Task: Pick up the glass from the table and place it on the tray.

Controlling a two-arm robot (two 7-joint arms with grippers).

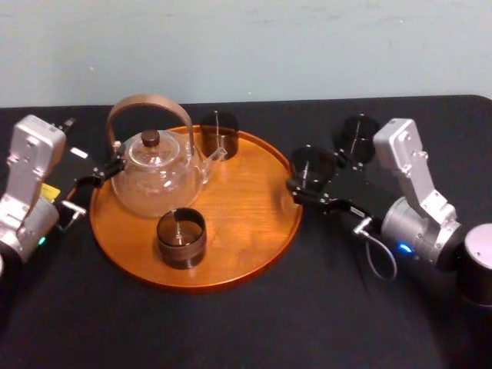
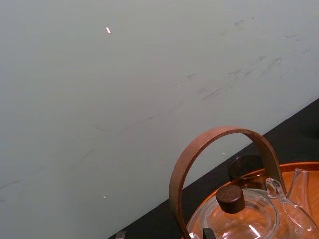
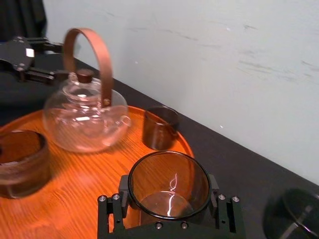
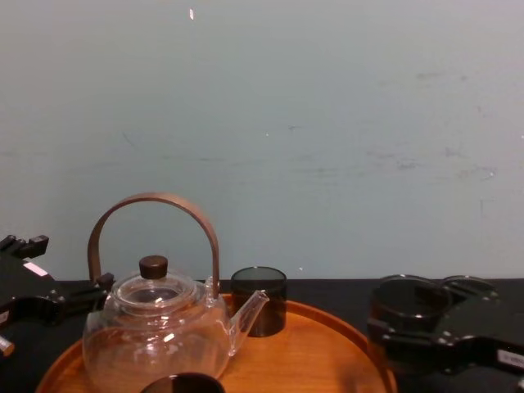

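The right hand (image 1: 309,183) is clamped on a dark smoked glass (image 3: 169,185), with a finger on either side of its wall. The glass is upright, just beside the right rim of the tray (image 1: 254,231). Whether its base touches the black desk (image 1: 231,330) cannot be told. Behind this hand a second dark glass (image 1: 358,137) stands on the desk.

On the tray sit a clear teapot (image 1: 157,181) with a wooden hoop handle, a dark cup near the front (image 1: 181,238) and another by the far rim (image 1: 219,134).

The left hand (image 1: 104,173) is at the tray's left rim, close by the teapot; it is wide open. A yellow label (image 1: 50,191) on the left arm (image 1: 31,177) is too small to read.
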